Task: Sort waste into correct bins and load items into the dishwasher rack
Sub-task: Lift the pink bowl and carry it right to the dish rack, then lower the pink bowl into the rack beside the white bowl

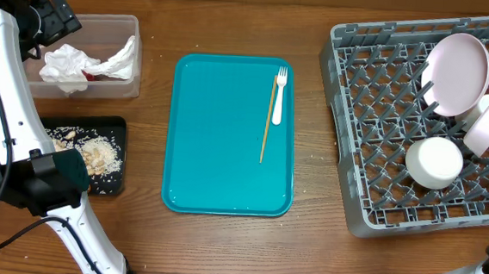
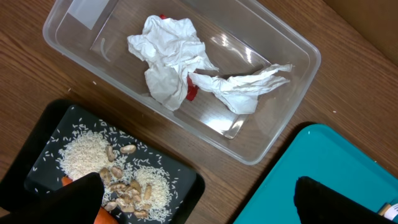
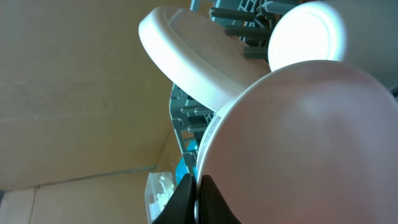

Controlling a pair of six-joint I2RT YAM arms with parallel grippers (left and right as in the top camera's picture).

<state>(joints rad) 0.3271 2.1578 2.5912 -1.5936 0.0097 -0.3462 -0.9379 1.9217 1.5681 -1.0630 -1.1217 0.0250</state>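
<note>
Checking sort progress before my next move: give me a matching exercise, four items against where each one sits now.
Things:
1. crumpled napkins
2. rice and nut scraps
3. white plastic fork
4. round white plate

Places:
A. teal serving tray
B. grey dishwasher rack
C. clear plastic tub
D. black tray

Pairs: 1-C, 2-D, 3-A, 4-B

The table [image 1: 236,15] is brown with a streaked wood grain. The serving tray [image 1: 217,152] is plain teal. On it, the fork [image 1: 278,100] is white and the stick [image 1: 266,130] is pale tan. The rack [image 1: 357,128] is grey with a lattice pattern. The plate [image 1: 458,72] and the small bowl [image 1: 487,128] are pinkish white, and the upturned bowl [image 1: 434,161] is white. The tub [image 1: 106,19] is clear, the napkins [image 1: 69,60] white and the wrapper [image 2: 191,92] red. The black tray [image 1: 115,130] shows beige and whitish scraps [image 1: 96,154] and an orange carrot [image 2: 101,216].
</note>
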